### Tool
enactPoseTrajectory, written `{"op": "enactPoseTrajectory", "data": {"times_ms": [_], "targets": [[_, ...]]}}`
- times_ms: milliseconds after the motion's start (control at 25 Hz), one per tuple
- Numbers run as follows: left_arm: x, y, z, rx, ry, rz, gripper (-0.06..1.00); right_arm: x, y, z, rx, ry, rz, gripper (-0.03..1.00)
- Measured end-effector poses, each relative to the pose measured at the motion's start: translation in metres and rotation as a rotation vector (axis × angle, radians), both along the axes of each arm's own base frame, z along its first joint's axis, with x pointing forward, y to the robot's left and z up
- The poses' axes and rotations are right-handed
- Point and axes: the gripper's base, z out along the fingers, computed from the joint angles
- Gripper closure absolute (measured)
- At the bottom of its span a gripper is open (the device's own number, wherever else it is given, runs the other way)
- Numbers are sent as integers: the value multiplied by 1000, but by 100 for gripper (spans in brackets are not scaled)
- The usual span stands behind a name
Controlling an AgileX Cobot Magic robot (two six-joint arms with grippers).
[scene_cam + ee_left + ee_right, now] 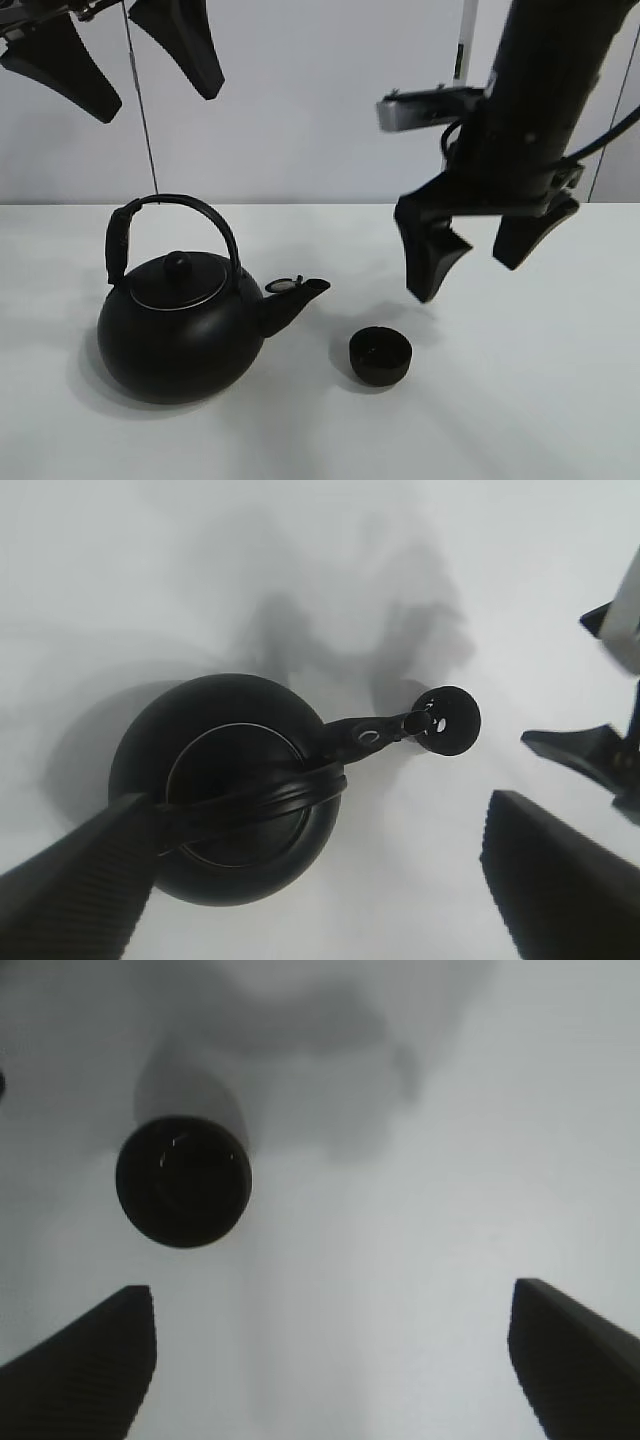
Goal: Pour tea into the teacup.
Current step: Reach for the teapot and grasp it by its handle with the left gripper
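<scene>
A large round black kettle [180, 325] with an arched handle stands on the white table [530, 410], spout pointing right. A small matte-black teacup [380, 356] stands upright just right of the spout. My left gripper [135, 55] is open and empty, high above the kettle; its wrist view looks down on the kettle [230, 790] and the teacup [447, 720]. My right gripper [480, 260] is open and empty, hovering above and right of the teacup. The right wrist view shows the teacup [184, 1180] below, off to one side of the fingers [80, 1360].
A thin vertical cable [143, 110] hangs behind the kettle against the pale back wall. The right arm's black body [545, 90] rises at the upper right with a metal bracket [430, 108].
</scene>
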Motion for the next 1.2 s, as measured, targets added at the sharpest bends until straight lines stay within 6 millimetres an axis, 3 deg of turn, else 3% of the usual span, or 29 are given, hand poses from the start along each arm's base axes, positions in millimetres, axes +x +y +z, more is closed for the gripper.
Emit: {"op": "enactPoseTrajectory", "data": {"times_ms": [200, 440, 1200], "targets": [[0, 0, 0, 0, 0, 0, 31, 7, -40, 47, 253, -14, -398, 31], [0, 0, 0, 0, 0, 0, 31, 9, -47, 91, 432, -70, -489, 31], [0, 0, 0, 0, 0, 0, 31, 8, -47, 94, 427, -66, -491, 31]]}}
